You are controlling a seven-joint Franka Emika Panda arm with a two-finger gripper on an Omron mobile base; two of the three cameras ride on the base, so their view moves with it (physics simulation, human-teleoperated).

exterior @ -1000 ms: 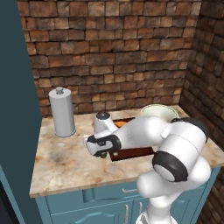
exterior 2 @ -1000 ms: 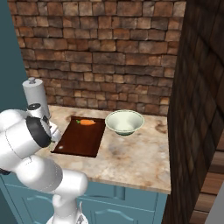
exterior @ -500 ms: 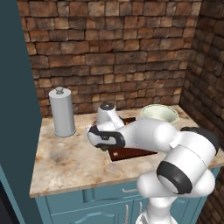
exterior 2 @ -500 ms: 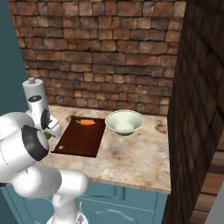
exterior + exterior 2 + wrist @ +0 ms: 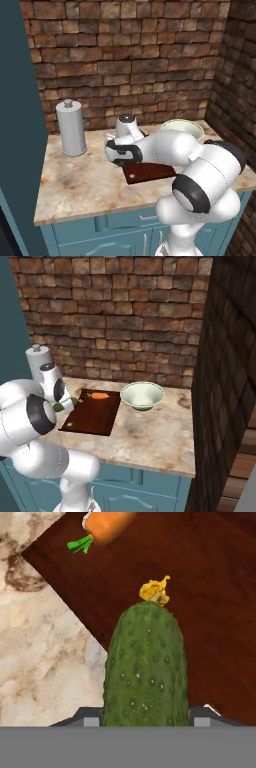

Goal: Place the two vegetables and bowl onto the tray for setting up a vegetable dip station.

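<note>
My gripper is shut on the dark green cucumber, which has a yellow flower end and hangs over the near left edge of the reddish-brown tray. The orange carrot lies on the tray beyond it. From the right base view the carrot rests at the tray's far end, and the cucumber pokes out beside my hand at the tray's left edge. The pale bowl stands on the counter right of the tray. In the left base view the bowl sits behind my forearm.
A tall grey metal canister with a knob lid stands at the back left of the marble counter. A brick wall runs behind, and a dark brick wall closes the right side. Bare counter lies in front of the canister.
My hand, still holding the cucumber, has shifted slightly towards the tray. Carrot, bowl and canister have not moved.
</note>
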